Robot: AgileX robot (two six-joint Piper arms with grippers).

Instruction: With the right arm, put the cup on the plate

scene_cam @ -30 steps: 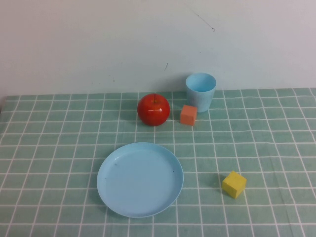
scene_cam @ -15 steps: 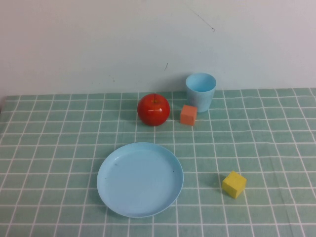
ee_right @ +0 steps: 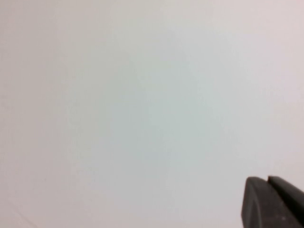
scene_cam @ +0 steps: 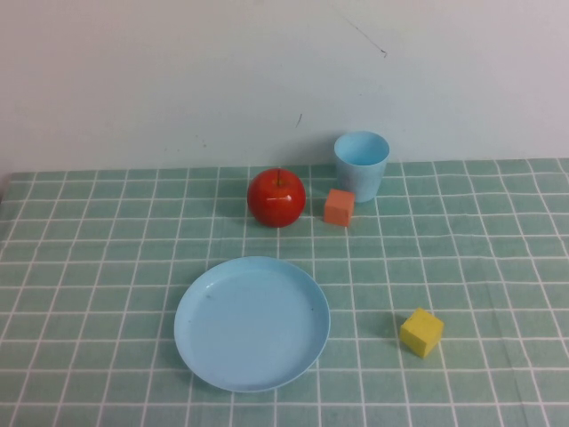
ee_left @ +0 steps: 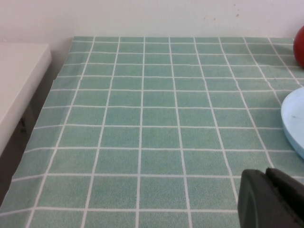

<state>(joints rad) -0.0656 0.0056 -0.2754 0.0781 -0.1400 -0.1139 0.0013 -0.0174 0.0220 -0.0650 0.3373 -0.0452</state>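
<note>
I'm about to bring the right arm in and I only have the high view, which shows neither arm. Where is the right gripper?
Observer: The right gripper shows only in its wrist view, a dark tip before a blank pale surface.
Operator: And the left one?
Observer: The left gripper hangs over the green checked cloth, with the plate rim off to one side.
Operator: Anything else there?
Observer: A sliver of the apple at the frame edge.
</note>
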